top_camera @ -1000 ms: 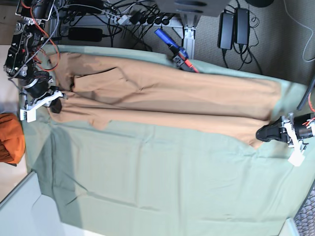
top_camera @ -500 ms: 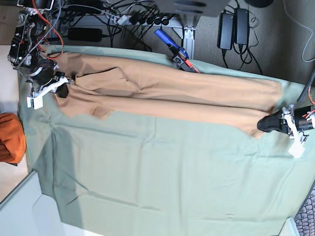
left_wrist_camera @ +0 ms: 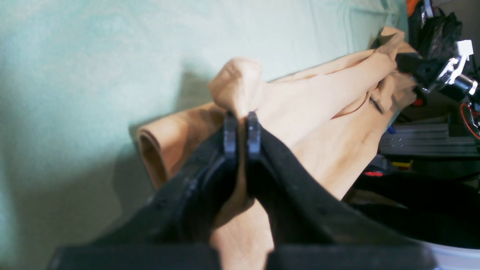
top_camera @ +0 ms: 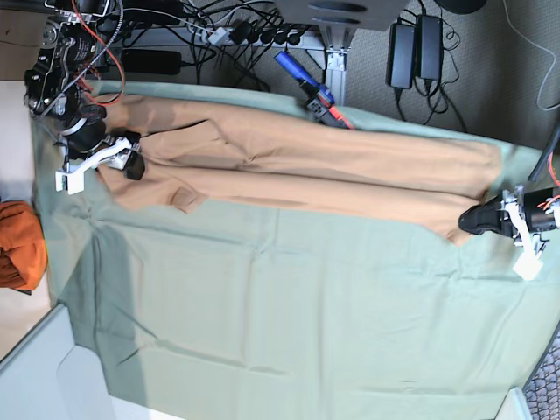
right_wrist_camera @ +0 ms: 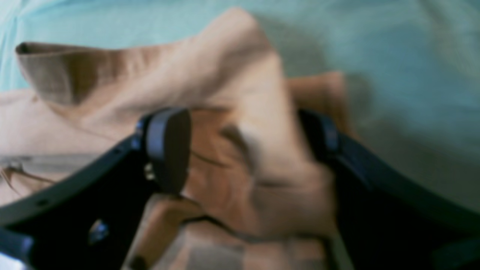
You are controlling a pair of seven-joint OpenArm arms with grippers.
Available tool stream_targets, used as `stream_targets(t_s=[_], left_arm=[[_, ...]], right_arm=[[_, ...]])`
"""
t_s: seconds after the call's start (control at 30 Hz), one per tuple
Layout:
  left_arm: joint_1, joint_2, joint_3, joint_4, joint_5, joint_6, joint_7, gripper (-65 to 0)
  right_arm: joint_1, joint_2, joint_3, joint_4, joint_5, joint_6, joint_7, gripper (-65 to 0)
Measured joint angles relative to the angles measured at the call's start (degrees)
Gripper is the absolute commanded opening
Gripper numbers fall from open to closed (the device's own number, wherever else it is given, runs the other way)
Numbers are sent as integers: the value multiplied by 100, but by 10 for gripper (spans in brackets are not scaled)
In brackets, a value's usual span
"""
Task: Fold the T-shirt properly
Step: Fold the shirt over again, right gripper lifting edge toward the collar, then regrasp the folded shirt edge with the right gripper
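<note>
- The left claw (left_wrist_camera: 242, 129) is clenched on a pinched-up fold of the T-shirt (top_camera: 306, 166), cloth bulging just past its tips.
- The right claw (right_wrist_camera: 243, 150) is released, jaws spread wide with loose shirt cloth bunched between them.
- The T-shirt lies in a long folded band across the green-covered counter (top_camera: 289, 306), stretching from one claw to the other.
- An orange bundle (top_camera: 17, 245) sits off the counter's edge, near the right claw.

**Blur and cut edges**

The right wrist view is blurred throughout: the T-shirt (right_wrist_camera: 240, 112) folds between the right tool (right_wrist_camera: 247, 150) fingers lose all detail. In the base view, the orange bundle (top_camera: 17, 245) is cut by the left edge. The left tool (left_wrist_camera: 242, 131) hides the pinched fabric.
</note>
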Motion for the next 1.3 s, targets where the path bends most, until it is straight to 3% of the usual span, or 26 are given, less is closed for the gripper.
stream_targets(t_s=[0.17,0.5,0.83,0.9,1.0,1.03,1.3], left_arm=[[0,2,0,0,15,0,2,-650],[0,0,0,0,-2,0,2,-650],[2,0,0,0,-13,0,2,-650],[2,0,0,0,-15,0,4,-650],[2,0,0,0,-15,0,2,-650],[2,0,0,0,-15,2,2,-650],[2,0,0,0,-15,0,4,-650]], right_arm=[[20,28,450,321,0,0,44,-218],[678,17,240,-142,-101,-2,330,-218],[1292,2,-988,-892,-337,0,326,-230],[1290,2,-1073,-892,-348,0,321,-330],[1292,20,-1071,-892,-376,0,328,-604],[1292,20,-1069,-892,-380,0,328,-650],[1290,17,-1069,-852,-304,0,109,-650]])
